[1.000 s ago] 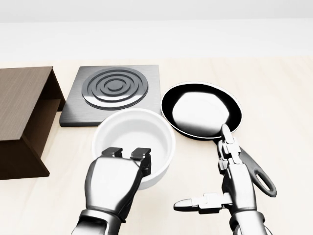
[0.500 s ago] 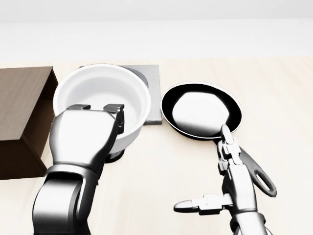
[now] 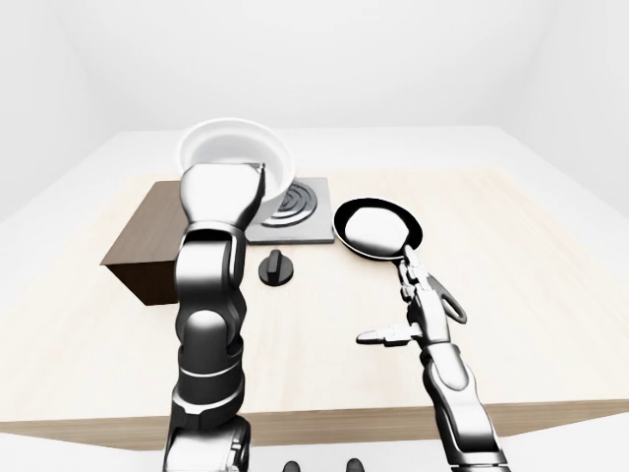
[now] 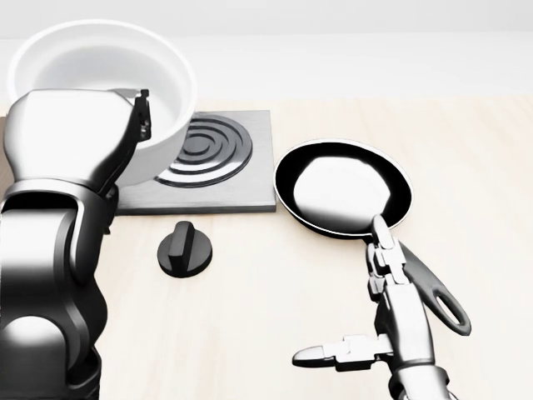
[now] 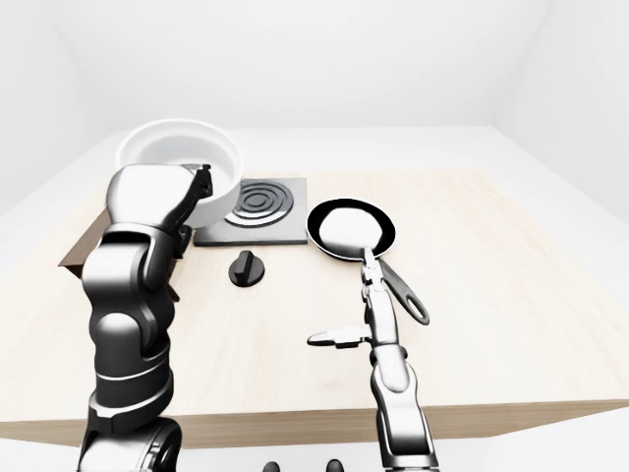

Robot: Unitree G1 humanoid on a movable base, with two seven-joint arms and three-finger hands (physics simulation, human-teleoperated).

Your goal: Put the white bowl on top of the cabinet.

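White bowl (image 4: 100, 79): raised off the worktop, upper left of the head view, partly overlapping the burner plate in that view.
My left hand (image 4: 125, 125): closed on the bowl's near rim, one finger (image 4: 143, 112) hooked over its edge.
Cabinet (image 3: 147, 241): dark brown, left of centre in the left-eye view, only its right part hidden by my left hand and arm; the bowl is up above its right end.
My right hand (image 4: 354, 321): fingers spread, holding nothing, low in the head view beside the pan handle.
Frying pan (image 4: 343, 187): black, on the worktop (image 4: 466, 167), right of the burner plate.
Burner plate (image 4: 208, 162): grey with concentric rings.
Black knob (image 4: 183, 247): on the worktop just below the burner plate.
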